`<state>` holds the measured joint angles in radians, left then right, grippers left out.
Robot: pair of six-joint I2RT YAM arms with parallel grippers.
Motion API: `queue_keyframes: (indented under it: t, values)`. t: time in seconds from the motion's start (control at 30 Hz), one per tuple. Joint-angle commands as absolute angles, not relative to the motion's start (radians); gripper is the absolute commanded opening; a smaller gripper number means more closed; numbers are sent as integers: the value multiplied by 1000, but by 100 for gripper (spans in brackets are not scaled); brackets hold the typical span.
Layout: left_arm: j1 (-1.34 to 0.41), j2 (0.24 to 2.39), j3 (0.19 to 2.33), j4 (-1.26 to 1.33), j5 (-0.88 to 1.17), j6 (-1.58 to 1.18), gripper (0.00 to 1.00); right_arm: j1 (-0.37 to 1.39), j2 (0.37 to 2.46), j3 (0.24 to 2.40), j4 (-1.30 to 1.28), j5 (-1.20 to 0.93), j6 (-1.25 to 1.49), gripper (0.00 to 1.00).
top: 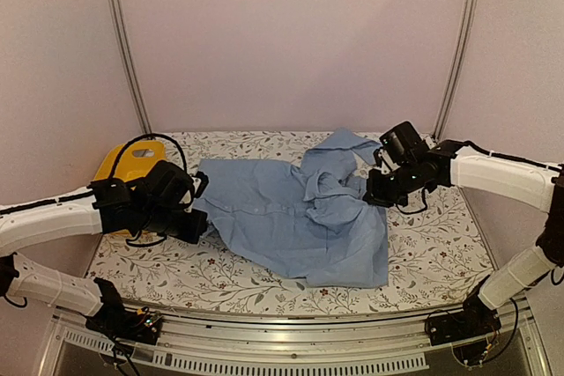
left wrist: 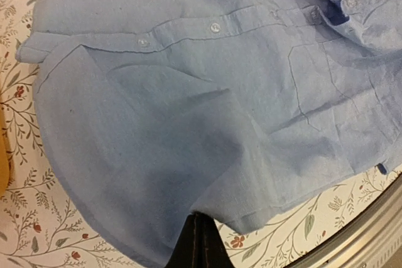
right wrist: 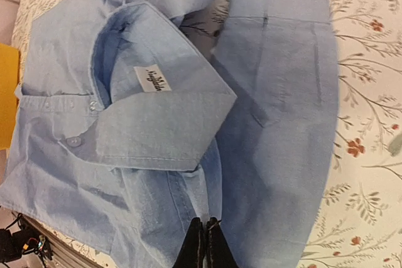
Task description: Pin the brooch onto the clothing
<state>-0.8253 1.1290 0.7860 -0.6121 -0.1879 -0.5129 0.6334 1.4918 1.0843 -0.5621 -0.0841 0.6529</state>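
right claw [right wrist: 205, 243] shut; only its view shows label [right wrist: 152, 80]

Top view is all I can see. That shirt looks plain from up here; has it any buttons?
Observer: Yes. The left wrist view shows small white buttons down the front of the shirt.
Operator: Any writing on it?
Observer: The right wrist view shows a white label with dark script, inside the collar.
Operator: And on the right, open or shut?
Observer: Shut. The right pincer has its fingers pressed together, low over the blue cloth.
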Motion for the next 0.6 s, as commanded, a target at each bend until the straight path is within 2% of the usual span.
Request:
queue_keyframes:
  t: [0.0, 0.27, 0.4, 0.57]
  values:
    - [-878, 1120, 750, -652, -143, -599, 0, 579, 1413, 1017, -869, 66, 662, 0]
    - [-1021, 1197, 762, -782, -50, -671, 0, 546, 1320, 878, -1025, 82, 717, 0]
    - [-1070, 1230, 749, -893, -25, -743, 0, 547, 1319, 812, -1023, 56, 737, 0]
    - [-1072, 1222, 718, -933, -8, -810, 0, 548, 1299, 773, -1007, 157, 776, 0]
